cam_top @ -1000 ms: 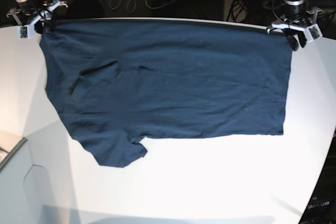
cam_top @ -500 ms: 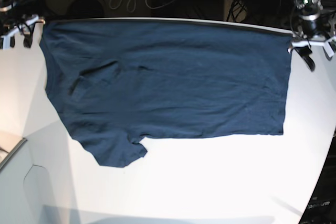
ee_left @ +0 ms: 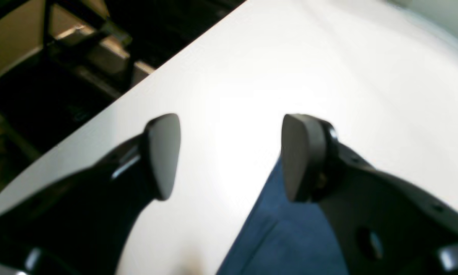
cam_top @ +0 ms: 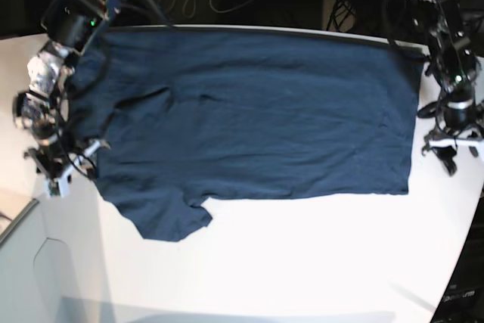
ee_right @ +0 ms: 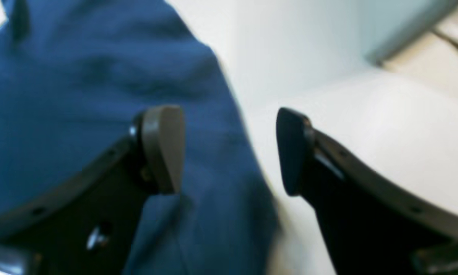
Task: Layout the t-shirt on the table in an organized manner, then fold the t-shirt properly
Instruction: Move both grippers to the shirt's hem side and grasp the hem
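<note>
- Two pincers, both spread, holding nothing.
- Left pincer (ee_left: 229, 152): t-shirt (cam_top: 249, 111) corner just beneath its right finger, on desk (cam_top: 302, 262).
- Right pincer (ee_right: 229, 149): shirt edge between fingers; pinch a single hem layer.

Both arms reach over the table. The left gripper (ee_left: 229, 156) has its fingers (ee_left: 164, 152) spread apart. The right gripper (ee_right: 229, 149) likewise gapes, empty.

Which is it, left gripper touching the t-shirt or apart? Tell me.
Apart. In the left wrist view the left gripper is open over the table, the t-shirt below it.
</note>
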Controlling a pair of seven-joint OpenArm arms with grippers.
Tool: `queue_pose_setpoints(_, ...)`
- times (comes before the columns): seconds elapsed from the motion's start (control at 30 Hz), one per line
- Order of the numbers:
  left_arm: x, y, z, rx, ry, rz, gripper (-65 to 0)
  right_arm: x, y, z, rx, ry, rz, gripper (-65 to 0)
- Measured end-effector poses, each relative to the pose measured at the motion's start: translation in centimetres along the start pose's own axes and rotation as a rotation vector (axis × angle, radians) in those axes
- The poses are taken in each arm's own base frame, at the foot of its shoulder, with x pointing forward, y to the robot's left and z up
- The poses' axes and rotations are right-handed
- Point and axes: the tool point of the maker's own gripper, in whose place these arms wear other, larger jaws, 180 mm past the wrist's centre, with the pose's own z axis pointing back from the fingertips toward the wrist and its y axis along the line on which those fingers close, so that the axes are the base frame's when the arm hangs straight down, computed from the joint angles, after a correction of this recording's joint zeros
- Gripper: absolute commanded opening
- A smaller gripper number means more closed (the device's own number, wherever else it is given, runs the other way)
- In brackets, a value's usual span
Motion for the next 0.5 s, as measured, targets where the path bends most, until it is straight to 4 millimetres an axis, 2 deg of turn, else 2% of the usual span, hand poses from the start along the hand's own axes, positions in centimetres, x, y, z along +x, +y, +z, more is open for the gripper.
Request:
queue_pose_setpoints(0.1,0.6,-0.6,-1.8,-0.007,0.008,0.014,-23.8,-0.2,0.6,-2.5,0.044,0.057,-0.011,-26.9)
queue_pose_setpoints(0.23,-0.2,-1.4,-3.7,-0.028,0.057,-0.024,-18.8,-0.1,2.0,-4.6,0.115,0.040,-0.075,-26.9)
queue_pose_setpoints(0.37,-1.9,-3.4,-5.5,-0.076,0.123,-0.054,-15.6,-1.3,2.8,-5.6,0.165,0.044,-0.122,-26.9)
queue_pose_setpoints(0.5,-3.9,-3.9,-7.2,-0.066,0.188,-0.058,-15.5,-3.0,1.7,-5.6,0.147,0.044,-0.154,-26.9)
